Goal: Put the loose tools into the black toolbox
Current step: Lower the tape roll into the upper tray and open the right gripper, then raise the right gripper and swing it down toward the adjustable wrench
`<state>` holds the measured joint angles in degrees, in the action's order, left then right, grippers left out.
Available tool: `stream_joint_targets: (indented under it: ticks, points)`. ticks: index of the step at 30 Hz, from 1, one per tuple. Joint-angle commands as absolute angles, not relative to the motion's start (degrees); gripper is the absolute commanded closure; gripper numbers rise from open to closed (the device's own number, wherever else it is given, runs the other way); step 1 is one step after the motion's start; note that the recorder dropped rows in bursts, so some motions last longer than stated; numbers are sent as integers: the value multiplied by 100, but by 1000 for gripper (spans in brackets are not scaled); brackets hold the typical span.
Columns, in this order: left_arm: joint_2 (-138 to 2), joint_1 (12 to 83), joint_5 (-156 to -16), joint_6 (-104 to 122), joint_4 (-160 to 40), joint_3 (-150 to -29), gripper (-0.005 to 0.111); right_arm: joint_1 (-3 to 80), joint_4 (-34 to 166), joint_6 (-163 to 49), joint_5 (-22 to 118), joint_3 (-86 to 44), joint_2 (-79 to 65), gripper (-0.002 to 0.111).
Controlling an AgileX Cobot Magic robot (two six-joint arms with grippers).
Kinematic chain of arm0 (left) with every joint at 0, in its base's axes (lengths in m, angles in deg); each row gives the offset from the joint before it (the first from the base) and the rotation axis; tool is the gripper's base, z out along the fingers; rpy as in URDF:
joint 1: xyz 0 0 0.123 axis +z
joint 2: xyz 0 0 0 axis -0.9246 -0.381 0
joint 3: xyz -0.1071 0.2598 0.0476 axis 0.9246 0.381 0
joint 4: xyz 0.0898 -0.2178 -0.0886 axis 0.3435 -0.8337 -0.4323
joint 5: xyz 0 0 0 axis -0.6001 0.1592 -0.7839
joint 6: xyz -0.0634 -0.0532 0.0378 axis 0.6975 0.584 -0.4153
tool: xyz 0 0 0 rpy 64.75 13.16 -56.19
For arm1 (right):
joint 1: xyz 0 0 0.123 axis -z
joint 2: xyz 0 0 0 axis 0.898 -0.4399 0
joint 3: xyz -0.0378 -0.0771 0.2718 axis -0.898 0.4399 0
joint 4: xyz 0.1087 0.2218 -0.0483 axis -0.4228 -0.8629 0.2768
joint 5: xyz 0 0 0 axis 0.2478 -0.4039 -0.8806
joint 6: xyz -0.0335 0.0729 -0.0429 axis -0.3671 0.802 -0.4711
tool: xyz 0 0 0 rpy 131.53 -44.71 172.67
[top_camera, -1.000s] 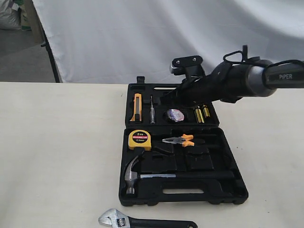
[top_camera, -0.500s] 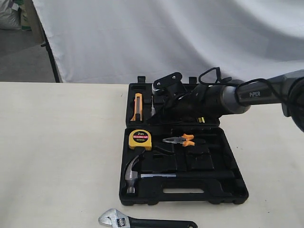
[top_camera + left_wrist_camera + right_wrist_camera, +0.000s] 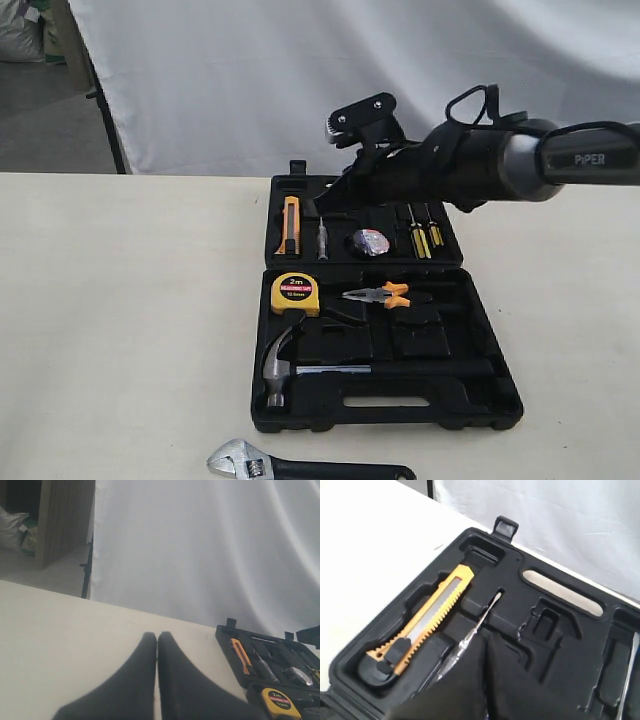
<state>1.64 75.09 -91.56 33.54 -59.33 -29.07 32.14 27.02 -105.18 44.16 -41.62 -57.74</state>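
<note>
On the left, our left hand point(image 3: 157, 637) hovers over the bare table point(image 3: 60, 630), clenched on nothing and well apart from the work. The silver adjustable wrench point(image 3: 300, 466) lies flat on the table just in front of the black toolbox point(image 3: 505, 405). We judge it the one loose tool left. It is thin and low, so a pinch from above could skid it along the table. A grip far out on the handle could let the heavy head swing and strike the box rim.

The silver-headed claw hammer point(image 3: 276, 368) rests in its recess in the near half, and the small black tape roll point(image 3: 370, 242) sits in the far half. A careless drop of the wrench could jolt either one loose.

To the right, our right hand point(image 3: 487, 635) hangs over the far half with its tips closed and empty. It is close above the utility knife point(image 3: 427, 615) and the small screwdriver point(image 3: 480, 622). If it dips or sweeps low toward the wrench, it could flick those out or drag the pliers point(image 3: 380, 294).
</note>
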Motion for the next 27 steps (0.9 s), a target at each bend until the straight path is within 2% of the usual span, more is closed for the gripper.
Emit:
stream_joint_targets:
  ticks: [1,8,17,27]
  points:
    - [183,7654,-9115,3382,-5908,-2922,106,3251,2748,-10523,4580,-4159,-6177,109]
    - [183,7654,-9115,3382,-5908,-2922,106,3251,2748,-10551,4629,-4159,-6814,109]
    - [183,7654,-9115,3382,-5908,-2922,106,3251,2748,-10551,4605,-4159,-6365,109]
    - [183,7654,-9115,3382,-5908,-2922,106,3251,2842,-10551,2702,-4159,-4999,109]
